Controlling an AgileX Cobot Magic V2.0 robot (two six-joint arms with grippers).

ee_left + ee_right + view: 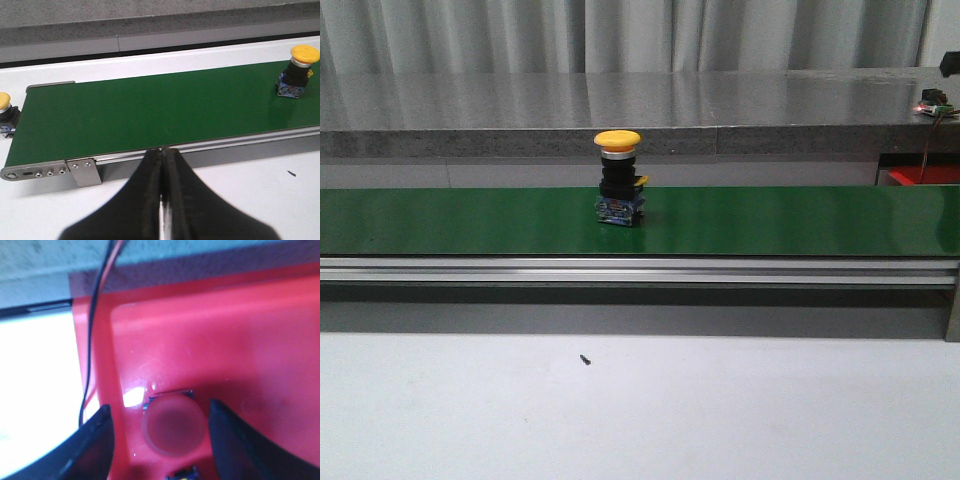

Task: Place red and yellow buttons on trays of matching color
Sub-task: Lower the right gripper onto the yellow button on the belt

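Second yellow button (4, 101): showing only in the left wrist view, it is sitting on the white tabletop (640, 410) just off the end of the green belt, partly cut by the picture's edge, cap facing up; whether it is touching the belt frame cannot be told.
Left gripper (162, 165): its black fingers (150, 190) are pressing together with nothing between them, hanging over the tabletop just in front of the belt's metal rail.
Green conveyor belt (470, 220): it is running flat across the front view from side to side, carrying one button near its middle.
Yellow button (618, 139): it is standing upright on the belt, long axis vertical, yellow mushroom cap facing up, black body below it and a blue base (619, 210) resting on the belt.
Small dark speck (585, 359): it is lying on the tabletop in front of the belt; too small to identify.
Red tray (225, 340): it is holding a red button (172, 422) on its floor, cap facing the wrist camera, blurred.
Right gripper (161, 432): its fingers (100, 440) are standing wide apart on either side of the red button, not touching it.
Black and red wires (97, 305): they are trailing across the tray's rim.
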